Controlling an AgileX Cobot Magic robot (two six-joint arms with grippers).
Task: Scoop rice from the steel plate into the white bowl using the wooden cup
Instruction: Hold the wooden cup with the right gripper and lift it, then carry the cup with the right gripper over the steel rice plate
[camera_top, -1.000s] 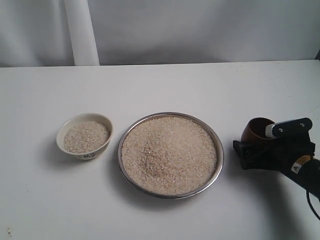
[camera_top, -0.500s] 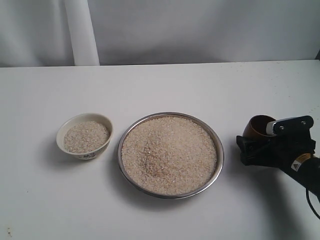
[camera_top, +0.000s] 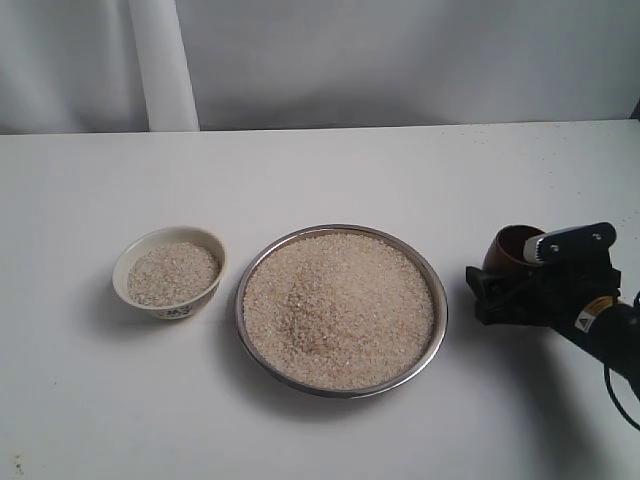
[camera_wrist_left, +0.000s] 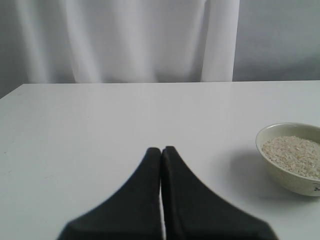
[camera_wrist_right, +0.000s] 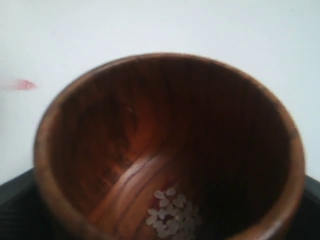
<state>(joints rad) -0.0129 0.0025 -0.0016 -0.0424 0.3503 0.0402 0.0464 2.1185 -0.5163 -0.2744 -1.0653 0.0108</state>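
Surface (camera_top: 320, 170) comes first: white and wide, it carries everything my outside camera shows, with a pale curtain (camera_top: 400, 60) hanging behind it at 12 o'clock.

Near the middle, a little toward 6 o'clock, sits the steel plate (camera_top: 443, 318). It is round and shiny-rimmed, and it is filled almost to the edge with a level bed of rice (camera_top: 338, 308).

At 3 o'clock from the plate, just off its rim, my right claw (camera_top: 505, 278) reaches in from the edge of the picture. Its black jaws stand wide on either side of the wooden cup (camera_top: 510, 250) and pinch it between them. I see dark padding against the cup's wall on both sides through that wrist's camera.

My left claw (camera_wrist_left: 161, 150) shows only on its own wrist camera. Its two black tips are pressed together with nothing between them, above bare surface.

At 9 o'clock from the plate, apart from it, stands the white bowl (camera_top: 150, 308). It is upright, has a dark mark low on its side, and holds more rice up to a little below its lip.

The cup is the smallest piece. It is reddish-brown with a dark interior, and its mouth faces the right wrist camera. Only a small cluster of rice lies at the bottom; the rest of the inside is bare wood grain.
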